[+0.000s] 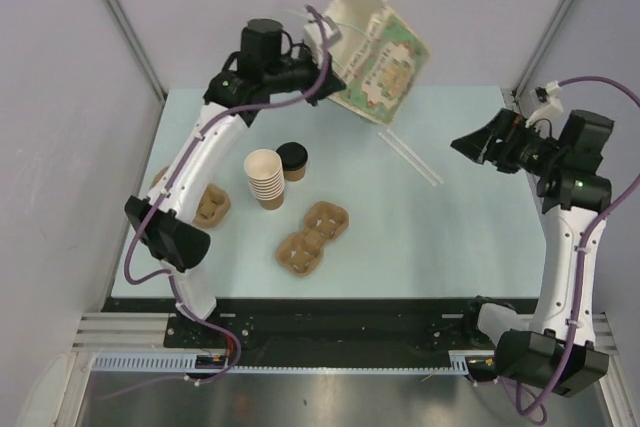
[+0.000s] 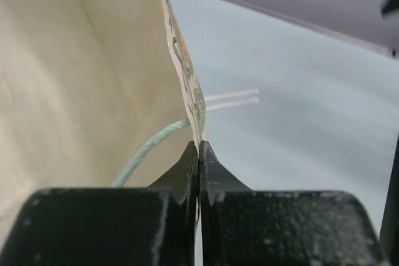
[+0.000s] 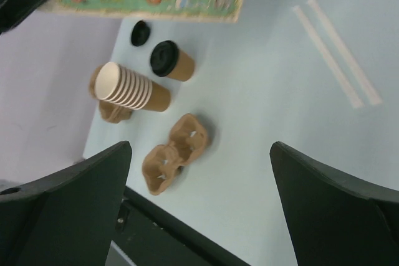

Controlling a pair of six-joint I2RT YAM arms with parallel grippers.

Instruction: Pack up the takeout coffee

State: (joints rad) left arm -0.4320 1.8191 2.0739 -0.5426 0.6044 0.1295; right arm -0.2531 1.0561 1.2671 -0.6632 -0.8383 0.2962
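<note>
Lidded coffee cup [image 1: 293, 160] mid-frame on table [image 1: 450, 237], just beside cup stack [image 1: 265, 179]; carrier [image 1: 313, 239] below. Left gripper [image 2: 198, 151] pinching raised paper bag [image 1: 380, 59] edge, upper centre. Right gripper [image 1: 465, 144] spread, empty, right of straws [image 1: 410, 157].

My left end effector [image 2: 198, 154] holds the bag [image 1: 380, 62] above the bench's [image 1: 460, 237] far edge. Below it, the lidded coffee [image 1: 292, 160] stands just right of and behind the cup stack [image 1: 265, 179]. One carrier [image 1: 314, 239] lies before them. A second carrier [image 1: 208, 205] lies left, partly under my arm, and the straws [image 1: 410, 157] lie right.
</note>
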